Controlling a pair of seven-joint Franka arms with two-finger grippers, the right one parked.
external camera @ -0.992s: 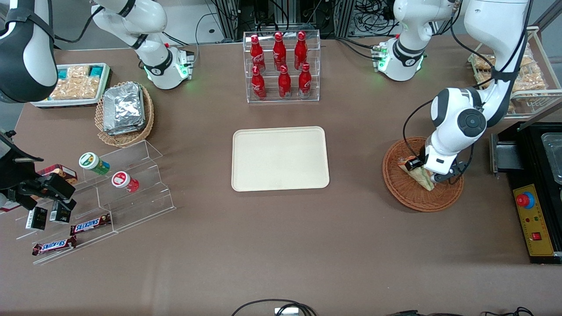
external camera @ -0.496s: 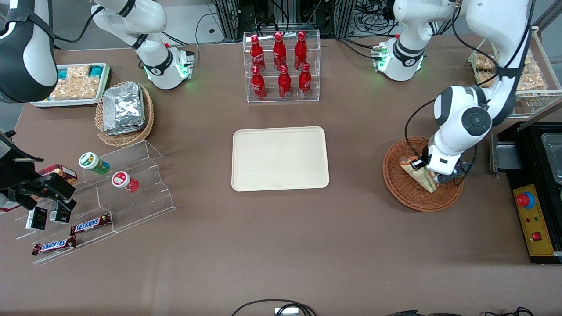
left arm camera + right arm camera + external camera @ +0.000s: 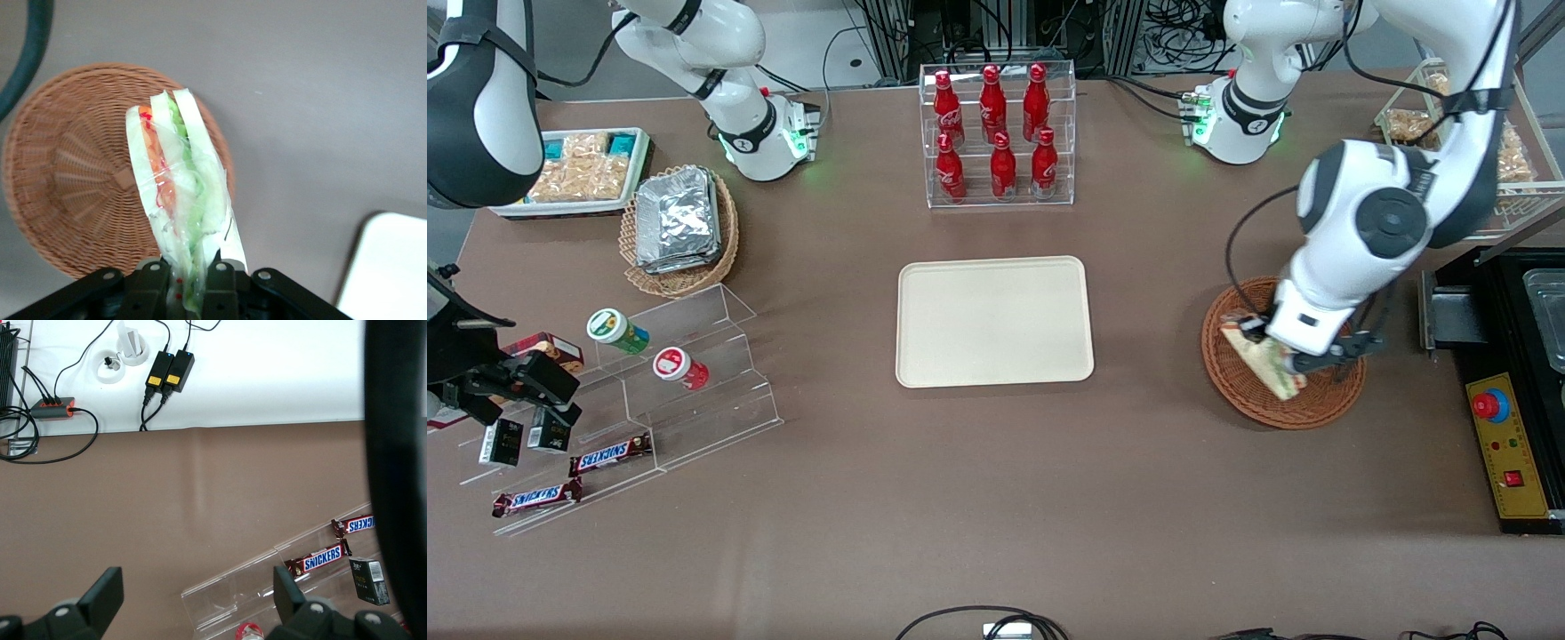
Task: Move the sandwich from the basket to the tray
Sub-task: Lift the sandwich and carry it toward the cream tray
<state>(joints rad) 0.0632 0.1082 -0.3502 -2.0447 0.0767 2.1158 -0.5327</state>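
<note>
**Sandwich gripped and raised over the basket, tray not yet reached**

We go across the front view from its left edge. At the parked arm's end of the counter (image 3: 996, 498) we see a tan wicker basket with foil packs (image 3: 679, 227) and a clear stepped stand with chocolate bars (image 3: 609, 455); they are not part of our job. A rack of red bottles (image 3: 999, 133) stands farther from the front camera than the tray.

In the middle lies the tray (image 3: 994, 321), flat and cream-beige. Nothing is on it, so the placing step is not done.

Toward the working arm's end we find the basket (image 3: 1249, 396), reddish-brown and round. The gripper (image 3: 1276, 351) of the left arm is above it, and its fingers (image 3: 155, 283) are closed on the sandwich (image 3: 1267, 366) at its narrow end. In the left wrist view the sandwich (image 3: 177, 193) hangs from the fingers with its bread and orange and green filling visible, and the basket (image 3: 67, 180) lies underneath it and looks empty. We judge that the sandwich is lifted out, but we cannot tell surely if its free end is touching the wicker.

So the grasp looks done, and the lift looks done or nearly so. What remains, as we judge, is to carry the sandwich sideways to the tray, which is well apart from the basket, lower it there and open the fingers.
</note>
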